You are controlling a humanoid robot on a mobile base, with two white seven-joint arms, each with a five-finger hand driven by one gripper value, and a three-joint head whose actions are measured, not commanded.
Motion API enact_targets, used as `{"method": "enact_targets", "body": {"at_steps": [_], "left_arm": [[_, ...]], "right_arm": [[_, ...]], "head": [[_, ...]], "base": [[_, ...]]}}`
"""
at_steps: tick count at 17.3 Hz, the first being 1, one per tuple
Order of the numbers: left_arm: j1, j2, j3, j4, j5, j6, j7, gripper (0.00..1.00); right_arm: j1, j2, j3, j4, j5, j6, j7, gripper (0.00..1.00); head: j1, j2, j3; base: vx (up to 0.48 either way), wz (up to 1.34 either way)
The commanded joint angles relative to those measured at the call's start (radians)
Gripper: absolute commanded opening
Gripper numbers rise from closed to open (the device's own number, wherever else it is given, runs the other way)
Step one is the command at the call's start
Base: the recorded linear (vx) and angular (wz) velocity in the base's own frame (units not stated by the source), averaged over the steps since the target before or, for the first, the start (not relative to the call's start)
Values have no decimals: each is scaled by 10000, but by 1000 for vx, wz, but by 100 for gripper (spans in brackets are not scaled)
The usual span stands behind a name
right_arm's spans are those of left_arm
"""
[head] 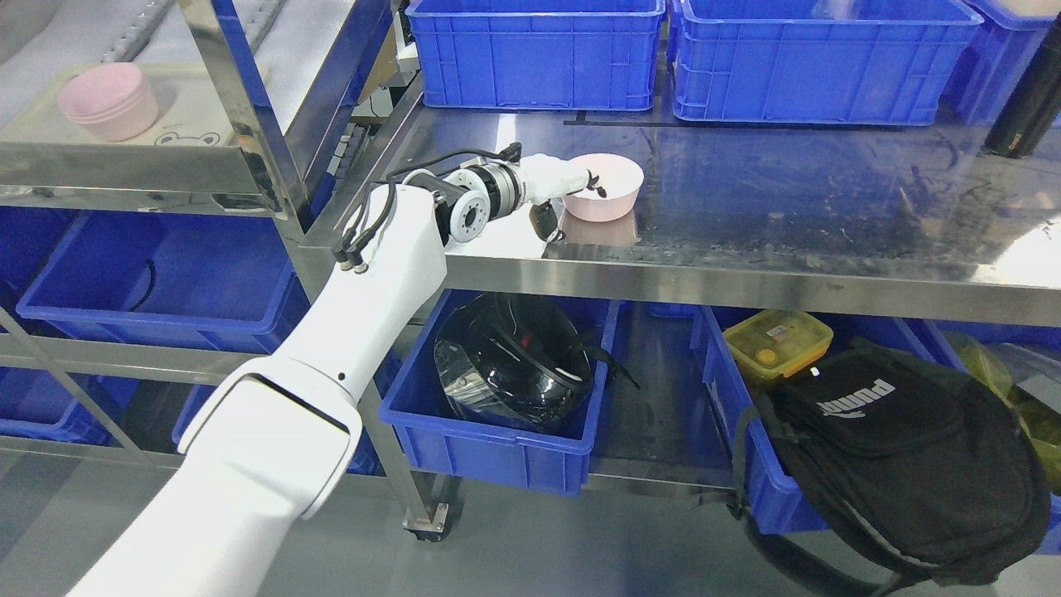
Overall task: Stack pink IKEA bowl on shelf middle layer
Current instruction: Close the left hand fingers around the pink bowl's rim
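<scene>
Far to my upper left, on the neighbouring rack's tray (pixel 186 112), sits the stack of pink bowls (pixel 109 101) — likely the drop spot, well apart from where I'm working. My left arm comes in from lower left and reaches up across the steel table edge (pixel 746 282).

My left hand (pixel 572 189) is at the pink IKEA bowl (pixel 603 186), which stands upright on the steel table just right of my wrist. Fingers (pixel 593 184) hook over the near-left rim into the bowl, thumb hanging lower outside the wall, so I read it as still open around the rim. The pinch isn't closed yet; the bowl looks like it's resting on the table, not lifted.

Step in hand, as I judge it: secure the rim grasp, then lift.
- Close the pinch before raising; the rim is thin and smooth and could slip.
- Lift straight up, keep the bowl level.
- Swing left past the rack's upright post (pixel 249 124), which sits between me and the stack.
- Come down centred over the stack so it nests.

Beyond my hand, blue crates (pixel 535 58) line the back of the table. Below right: helmet (pixel 514 365), backpack (pixel 903 473). Right hand not visible.
</scene>
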Motion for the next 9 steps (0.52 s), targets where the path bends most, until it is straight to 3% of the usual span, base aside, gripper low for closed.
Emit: {"method": "enact_targets", "body": {"at_steps": [1,5,9], "left_arm": [[-8,140,-272,441,101,-275,121,73],[-8,140,-287,472,132,-307,183,67],[-23,140,-302,503,86,-291,152,51]], "right_arm": [[215,-175,0,-175,0,1,9,100],[215,-175,0,-175,0,1,9,100],[215,-175,0,-175,0,1,9,100]], "head": [[0,0,0],[0,0,0],[0,0,0]], "base": [[0,0],[0,0],[0,0]]}}
